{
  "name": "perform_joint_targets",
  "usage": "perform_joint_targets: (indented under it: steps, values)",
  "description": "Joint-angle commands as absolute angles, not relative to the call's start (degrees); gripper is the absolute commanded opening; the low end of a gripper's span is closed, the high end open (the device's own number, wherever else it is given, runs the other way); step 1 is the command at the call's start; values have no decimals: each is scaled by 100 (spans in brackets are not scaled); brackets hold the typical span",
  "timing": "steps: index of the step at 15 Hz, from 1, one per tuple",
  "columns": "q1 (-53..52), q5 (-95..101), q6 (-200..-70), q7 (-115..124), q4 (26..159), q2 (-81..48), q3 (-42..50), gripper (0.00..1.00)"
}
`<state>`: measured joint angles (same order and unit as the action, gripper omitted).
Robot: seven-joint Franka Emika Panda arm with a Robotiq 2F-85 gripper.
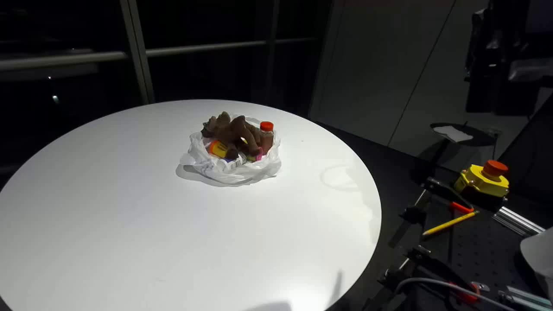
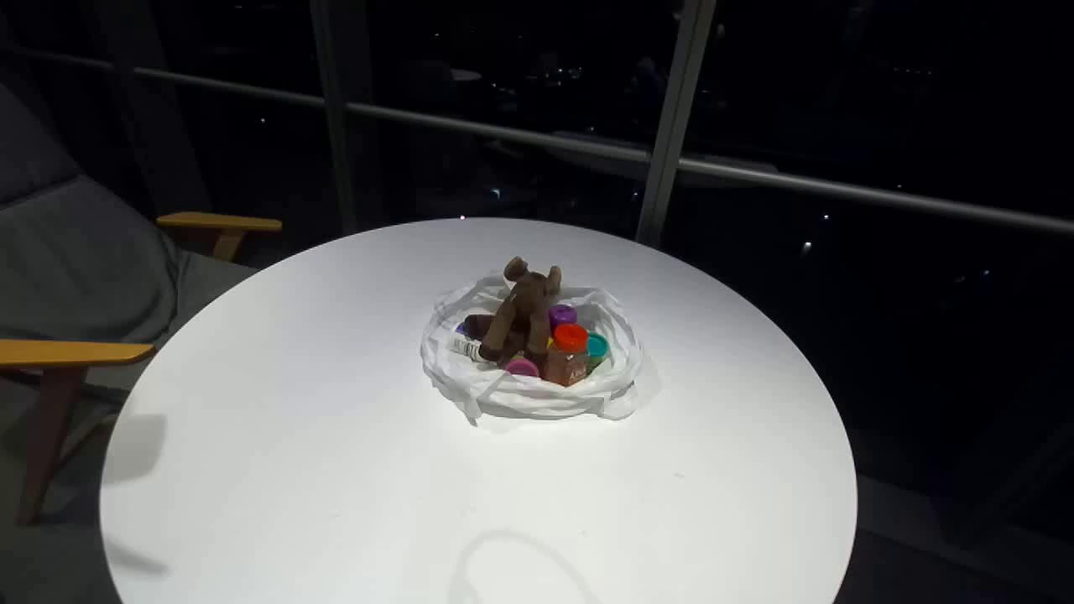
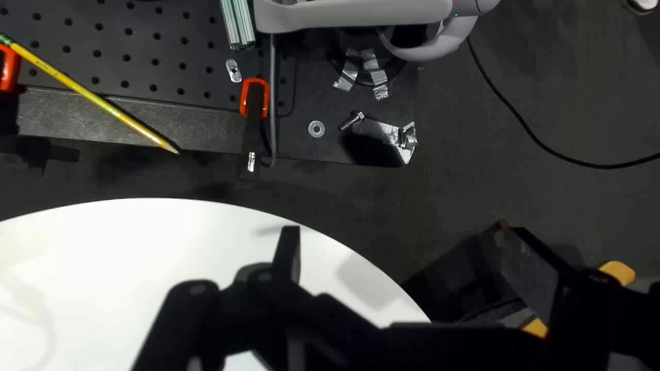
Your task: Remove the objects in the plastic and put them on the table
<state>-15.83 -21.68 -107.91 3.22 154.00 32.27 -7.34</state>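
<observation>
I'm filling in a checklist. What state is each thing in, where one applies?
Plastic bag: open-topped, filled, resting on the table
Teddy bear: sprawled atop the bag's contents
Red-capped bottle: closed, nearly upright, bagged
Yellow-orange cup: bagged, apparently tipped
Purple cup: bagged, mostly hidden
Gripper: open, holding nothing
Pencil: sharpened, lying flat
Stop button: pressed or not, unclear

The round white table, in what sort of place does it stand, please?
Probably a robotics lab or office space: a perforated black bench, a yellow box with a red button, and large windows.
</observation>
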Motion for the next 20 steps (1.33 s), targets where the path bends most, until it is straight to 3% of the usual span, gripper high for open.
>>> perform_joint_targets:
  steps: [1, 9, 14, 20]
  values:
    - [-1487, -2205, -10760, 283, 15385, 3236, -819, 100]
    - [-1455, -2182, -10799, 246, 15349, 3127, -796, 100]
    - [-1027, -1860, -11388, -60, 14790, 1716, -604, 100]
    - [-661, -1159, -13385, 325, 13750, -391, -619, 100]
